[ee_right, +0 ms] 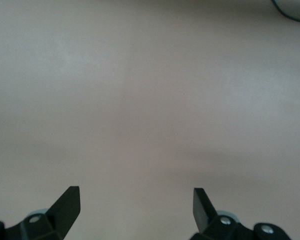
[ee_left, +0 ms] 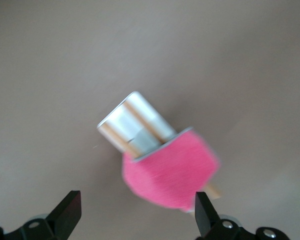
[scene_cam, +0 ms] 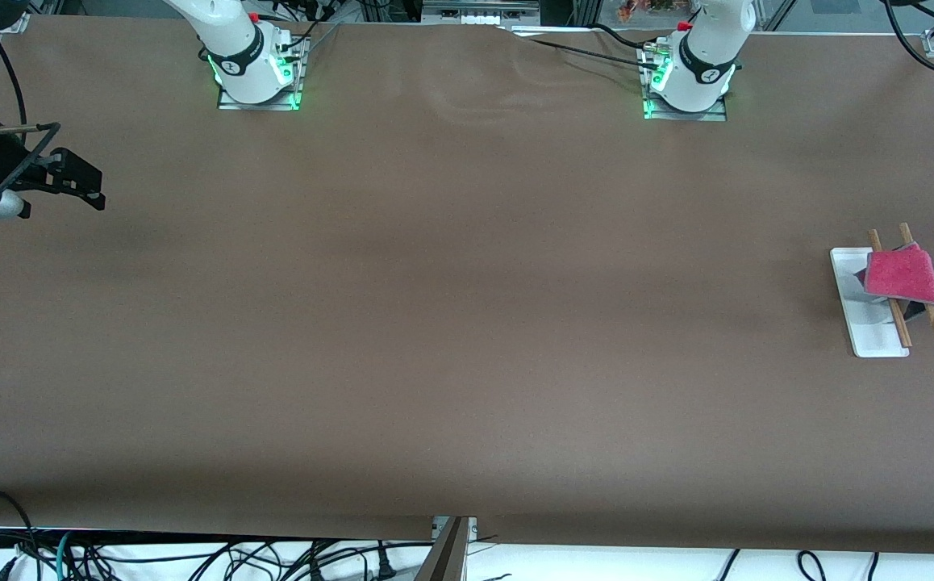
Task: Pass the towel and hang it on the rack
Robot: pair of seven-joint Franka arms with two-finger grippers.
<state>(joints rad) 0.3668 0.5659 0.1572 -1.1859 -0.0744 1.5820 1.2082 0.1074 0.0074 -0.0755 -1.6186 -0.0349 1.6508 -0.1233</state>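
Front view shows the towel (scene_cam: 902, 276) already draped over both rods of the rack (scene_cam: 866, 323), which stands at the left arm's end of the table; I judge the hanging done and the step in hand a clean retreat. My left gripper (ee_left: 135, 215) sits above the rack with fingers spread wide and empty; it is out of the front view. My right gripper (scene_cam: 72, 181) waits over the table's edge at the right arm's end, fingers likewise apart over bare cloth. I would lift the left arm straight up so nothing snags the fluffy fabric; a sideways drag could pull it off the rods.
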